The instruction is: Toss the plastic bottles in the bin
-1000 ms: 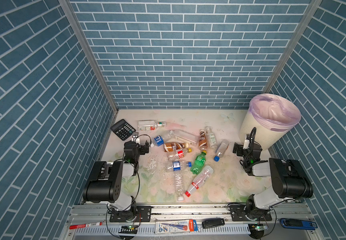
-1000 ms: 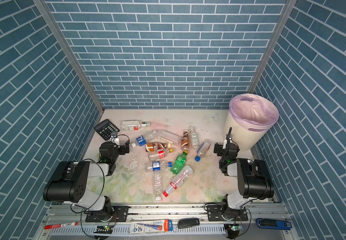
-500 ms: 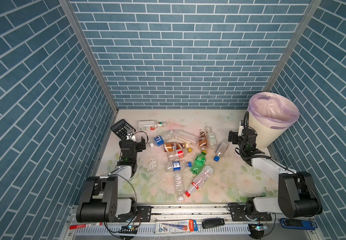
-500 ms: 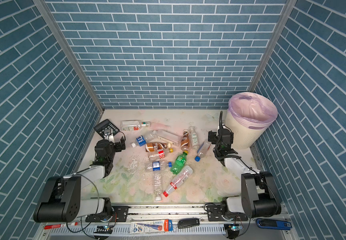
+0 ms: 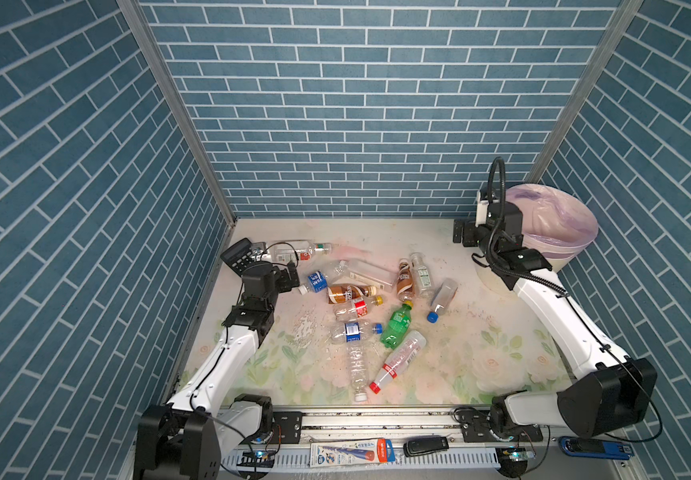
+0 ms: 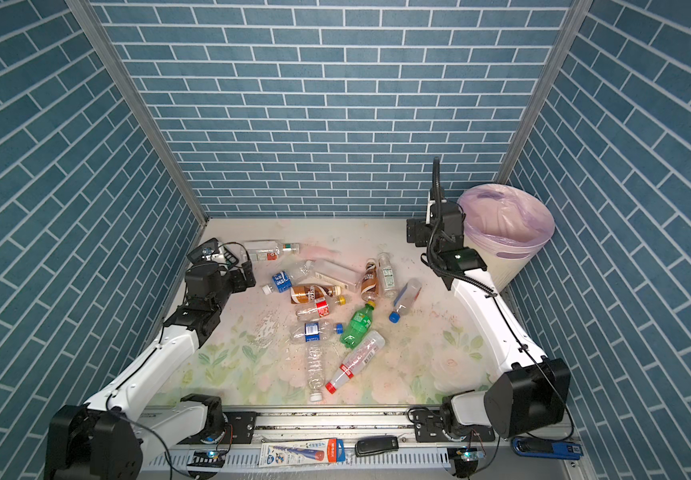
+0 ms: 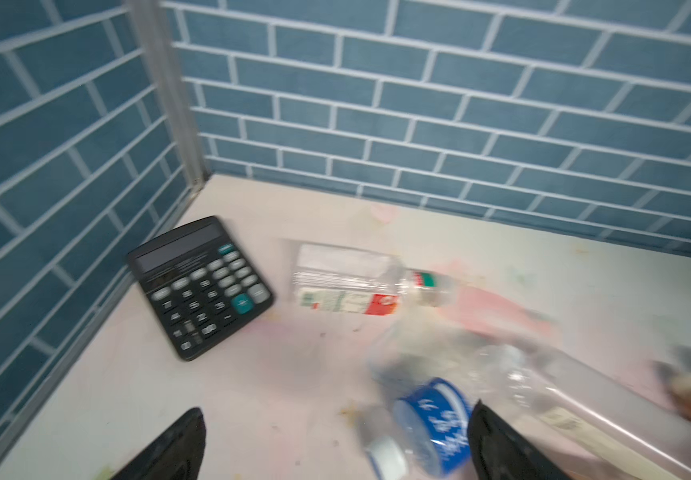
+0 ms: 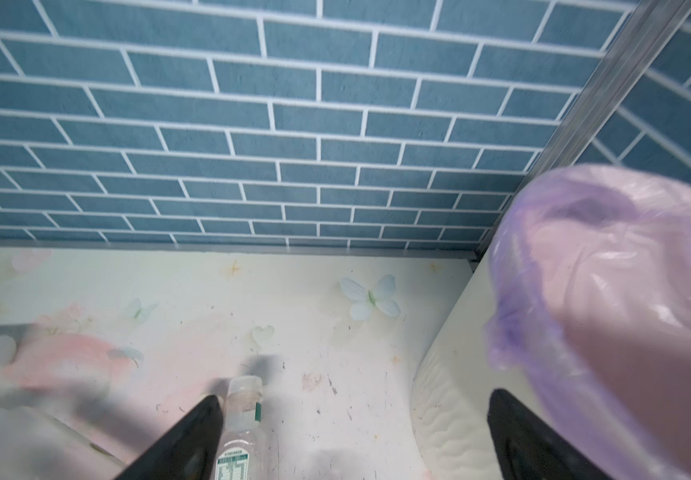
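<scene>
Lying scattered across a scuffed, flower-printed tabletop walled on three sides by blue brick-pattern panels, about a dozen plastic bottles sit in a loose pile at mid-table, apart from the lilac-lined bin in the far right corner. The left gripper, jaws spread and empty, hovers near a black calculator, a blue-labelled bottle seemingly just beside one finger in the blurred wrist view. The right gripper, likewise spread and holding nothing, hangs beside the bin's rim.
</scene>
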